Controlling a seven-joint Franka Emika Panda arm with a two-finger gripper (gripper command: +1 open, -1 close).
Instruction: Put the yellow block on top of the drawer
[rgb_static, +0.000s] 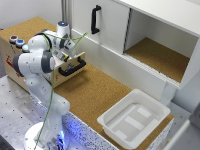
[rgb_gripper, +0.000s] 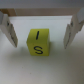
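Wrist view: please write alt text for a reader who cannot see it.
A yellow block marked with black strokes sits on a pale surface, centred between the open gripper. One finger stands on each side of it, neither touching. The picture is blurred.

White plastic tub (rgb_static: 134, 119): on the cork counter (rgb_static: 92, 92), toward the exterior view's right. White cabinet (rgb_static: 145, 35): behind the counter, vertical black handle (rgb_static: 95, 19), open cork-floored compartment beside it.
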